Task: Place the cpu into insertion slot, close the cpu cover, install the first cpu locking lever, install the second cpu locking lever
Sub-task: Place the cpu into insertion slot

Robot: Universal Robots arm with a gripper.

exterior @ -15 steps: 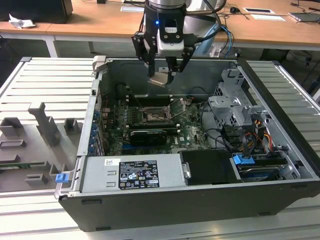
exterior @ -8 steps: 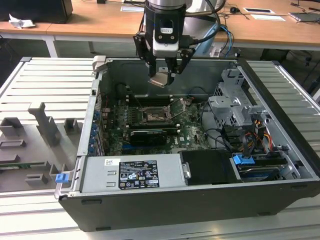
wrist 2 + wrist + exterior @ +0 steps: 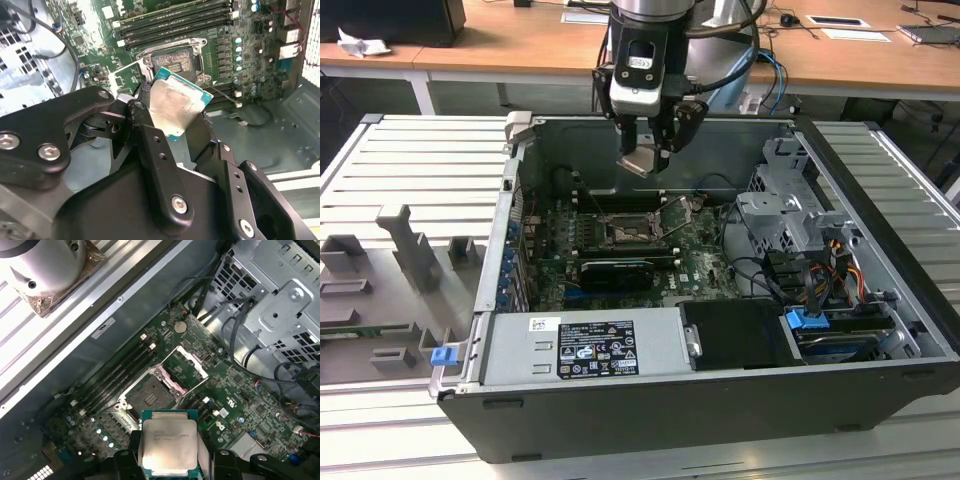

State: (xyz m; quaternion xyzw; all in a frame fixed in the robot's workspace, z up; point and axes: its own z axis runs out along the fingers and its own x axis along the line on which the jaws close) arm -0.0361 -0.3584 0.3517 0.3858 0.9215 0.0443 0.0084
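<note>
The gripper (image 3: 646, 152) has its jaws clamped on the cpu (image 3: 169, 449), above the slot (image 3: 149, 396). The cover (image 3: 186, 367) seems swung open beside the slot.

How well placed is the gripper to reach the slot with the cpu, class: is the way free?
Probably yes. The gripper, shut on the cpu, hangs above the board; the cover stands open off the slot, and nothing seems to cross the way down.
</note>
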